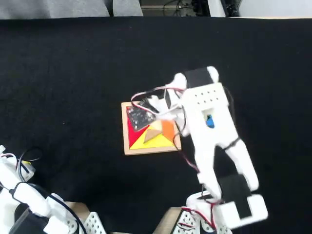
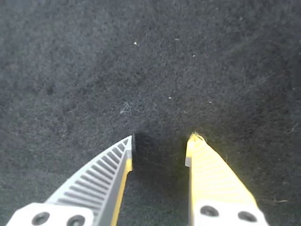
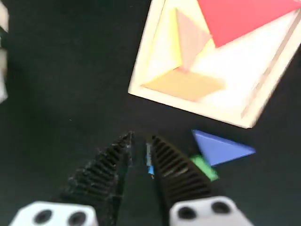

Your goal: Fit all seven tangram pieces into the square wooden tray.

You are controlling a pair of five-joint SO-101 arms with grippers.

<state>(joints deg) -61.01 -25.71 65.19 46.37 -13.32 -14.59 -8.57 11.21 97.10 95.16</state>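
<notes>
Tabletop (image 1: 73, 63) carries the square wooden tray (image 1: 126, 141), red piece (image 3: 240, 16) and yellow piece (image 1: 146, 142) inside. Left tool (image 2: 160, 143) gapes, away from the tray. Right tool (image 3: 139, 137), just outside the tray beside a blue triangle (image 3: 221, 148) and green piece (image 3: 205, 168), is empty above a blue sliver (image 3: 149, 165)

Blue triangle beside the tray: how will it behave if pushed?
Flat and rigid-looking, the blue triangular piece probably won't roll or bend. On black cloth it likely drags, not glides. It seems to touch the green piece, so pushing may shift both.
</notes>
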